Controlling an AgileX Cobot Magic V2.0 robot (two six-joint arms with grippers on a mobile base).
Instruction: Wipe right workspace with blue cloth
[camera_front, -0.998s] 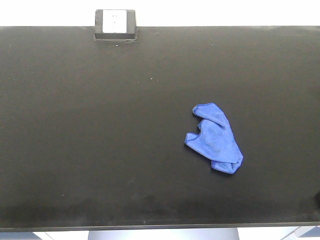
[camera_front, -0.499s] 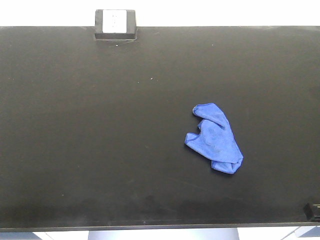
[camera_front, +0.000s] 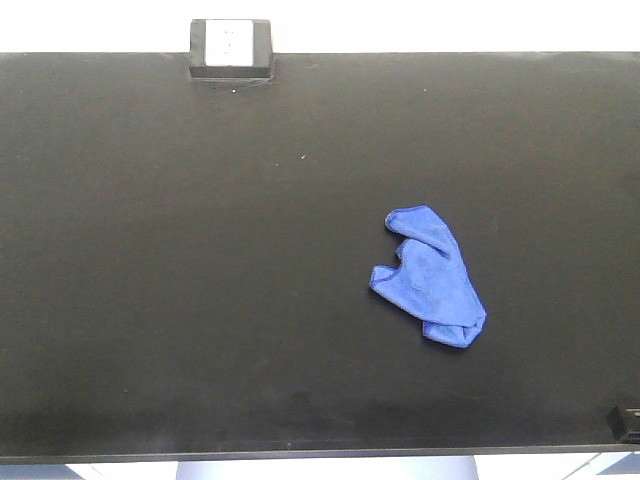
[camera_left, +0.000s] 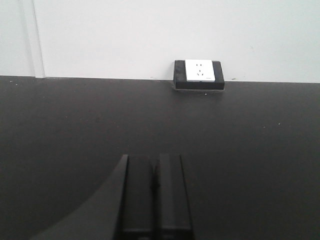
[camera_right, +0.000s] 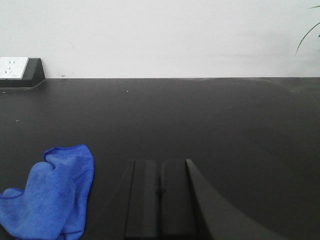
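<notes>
Front view: the blue cloth (camera_front: 429, 276) lies loose on the bench (camera_front: 200, 250). Left wrist: left gripper (camera_left: 154, 187) pressed together. Right wrist: right gripper (camera_right: 161, 192) together — cloth just to its left; descending like this would shove it.

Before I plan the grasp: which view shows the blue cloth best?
The exterior front-facing view: the whole blue cloth lies unobstructed from above. The right wrist view crops it at the frame's lower-left edge; the left wrist view misses it.

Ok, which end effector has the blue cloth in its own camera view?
The right end effector: the blue cloth lies just to its left on the benchtop. The left end effector sees only the socket box.
</notes>
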